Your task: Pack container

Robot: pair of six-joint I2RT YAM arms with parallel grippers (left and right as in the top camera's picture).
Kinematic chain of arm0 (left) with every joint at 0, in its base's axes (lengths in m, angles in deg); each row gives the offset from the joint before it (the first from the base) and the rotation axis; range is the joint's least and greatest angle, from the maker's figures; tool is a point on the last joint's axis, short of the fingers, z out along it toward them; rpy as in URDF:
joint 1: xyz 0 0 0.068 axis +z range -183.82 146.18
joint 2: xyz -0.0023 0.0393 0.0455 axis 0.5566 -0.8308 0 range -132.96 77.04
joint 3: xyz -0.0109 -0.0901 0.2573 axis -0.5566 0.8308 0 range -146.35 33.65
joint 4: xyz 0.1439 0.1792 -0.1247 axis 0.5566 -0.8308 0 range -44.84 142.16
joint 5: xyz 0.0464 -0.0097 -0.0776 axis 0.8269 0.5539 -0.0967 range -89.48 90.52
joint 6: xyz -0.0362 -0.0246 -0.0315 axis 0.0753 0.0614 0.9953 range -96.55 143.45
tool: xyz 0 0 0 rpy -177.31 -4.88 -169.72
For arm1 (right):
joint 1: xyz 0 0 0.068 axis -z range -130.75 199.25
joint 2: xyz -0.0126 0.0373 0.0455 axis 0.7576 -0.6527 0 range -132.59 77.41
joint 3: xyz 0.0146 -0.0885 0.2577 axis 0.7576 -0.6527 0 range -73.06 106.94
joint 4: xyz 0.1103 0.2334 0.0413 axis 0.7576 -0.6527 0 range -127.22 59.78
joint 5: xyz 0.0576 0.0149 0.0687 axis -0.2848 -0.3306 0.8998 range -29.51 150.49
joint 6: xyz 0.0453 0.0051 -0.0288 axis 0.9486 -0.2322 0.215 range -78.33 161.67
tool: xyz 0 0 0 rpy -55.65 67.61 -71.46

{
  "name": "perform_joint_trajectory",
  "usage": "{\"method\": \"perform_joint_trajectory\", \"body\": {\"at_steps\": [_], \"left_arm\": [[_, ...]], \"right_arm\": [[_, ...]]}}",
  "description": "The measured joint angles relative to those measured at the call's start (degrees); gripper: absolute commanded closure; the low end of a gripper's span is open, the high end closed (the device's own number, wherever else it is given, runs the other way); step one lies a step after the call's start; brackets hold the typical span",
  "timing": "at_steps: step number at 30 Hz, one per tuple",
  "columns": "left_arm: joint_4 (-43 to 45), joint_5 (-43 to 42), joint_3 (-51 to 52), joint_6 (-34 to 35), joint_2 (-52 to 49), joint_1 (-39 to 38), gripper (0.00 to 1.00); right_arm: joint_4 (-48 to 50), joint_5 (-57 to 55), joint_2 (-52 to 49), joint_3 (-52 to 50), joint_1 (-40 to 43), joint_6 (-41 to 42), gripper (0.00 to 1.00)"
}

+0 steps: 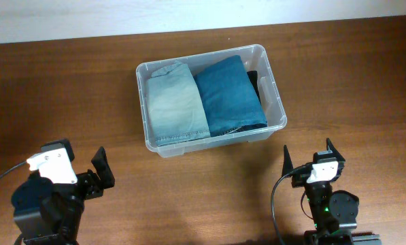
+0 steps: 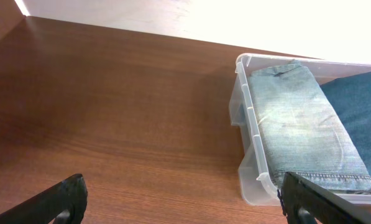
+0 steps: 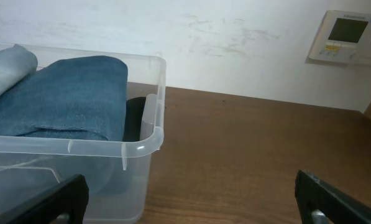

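Both grippers spread wide, holding nothing: left gripper (image 1: 83, 148) lower left of the overhead frame, right gripper (image 1: 307, 146) lower right. The container (image 1: 220, 143) sits upper centre on the table (image 1: 66, 82), up-frame from both. Its long axis runs left to right, the right end tipped slightly upward. Inside: pale folded jeans (image 1: 174, 102) at left, dark jeans (image 1: 228, 95) touching them, something black (image 1: 254, 76) at the right end. My right gripper is nearer, just below the lower right corner; the left stands well apart. I judge any next reach falls to the right arm.
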Motion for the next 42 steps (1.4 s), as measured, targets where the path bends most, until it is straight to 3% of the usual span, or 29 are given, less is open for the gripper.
{"method": "perform_joint_trajectory", "body": {"at_steps": [13, 18, 26, 37, 39, 42], "left_arm": [[-2.8, 0.0, 0.6, -0.3, 2.0, -0.3, 0.01], [-1.9, 0.2, 8.0, -0.5, 8.7, -2.9, 0.01], [15.3, 0.2, 30.9, -0.8, 24.3, -5.7, 0.01], [45.9, -0.2, 47.2, -9.0, 32.9, -5.7, 0.01], [48.2, -0.2, 49.3, -10.4, 33.1, -5.7, 0.01], [44.7, -0.1, 50.8, -11.7, 33.1, -6.0, 0.01]], "right_arm": [[0.0, 0.0, 0.0, 0.0, 0.0, 0.0, 0.02], [0.0, 0.0, 0.0, 0.0, 0.0, 0.0, 0.02], [0.0, 0.0, 0.0, 0.0, 0.0, 0.0, 0.02], [0.0, 0.0, 0.0, 0.0, 0.0, 0.0, 0.02], [0.0, 0.0, 0.0, 0.0, 0.0, 0.0, 0.02], [0.0, 0.0, 0.0, 0.0, 0.0, 0.0, 0.02]]}}
